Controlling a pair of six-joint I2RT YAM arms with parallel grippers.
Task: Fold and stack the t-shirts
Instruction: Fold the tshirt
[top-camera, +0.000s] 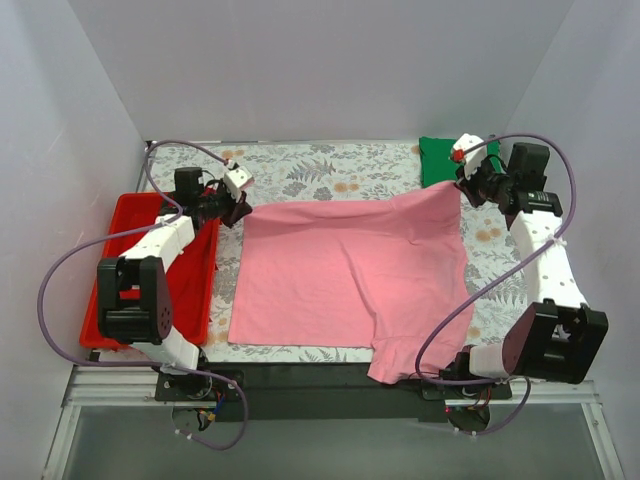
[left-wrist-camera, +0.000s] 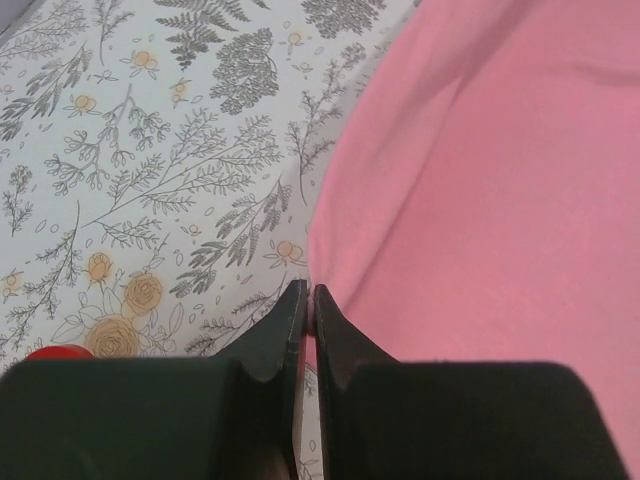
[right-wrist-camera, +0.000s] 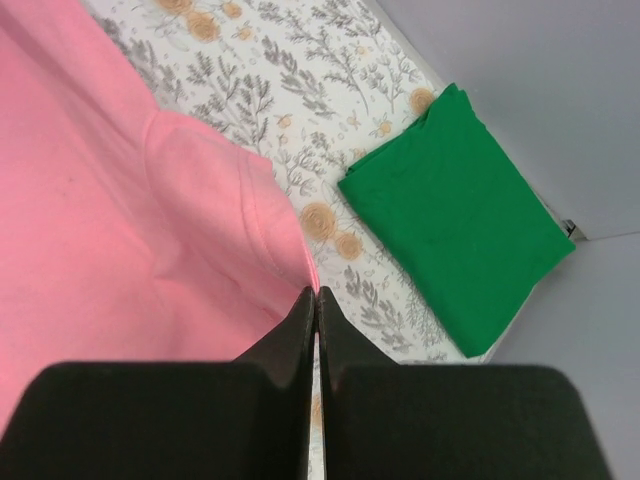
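Pink t-shirt (top-camera: 350, 270) spread centrally on the bench (top-camera: 320, 168), far corners pinched by left hand (top-camera: 241, 212) and right hand (top-camera: 463, 188): first fold apparently starting, needing both corners carried evenly toward the near edge.

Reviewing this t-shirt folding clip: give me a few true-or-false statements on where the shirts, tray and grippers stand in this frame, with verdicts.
1. The pink t-shirt lies mostly spread out on the table, not folded. True.
2. The green t-shirt lies in the red tray. False: it lies folded at the table's far right corner, and the tray is at the left.
3. The left gripper and the right gripper are each shut on a far corner of the pink t-shirt. True.
4. The green t-shirt rests on top of the pink one. False: bare table shows between them in the right wrist view.
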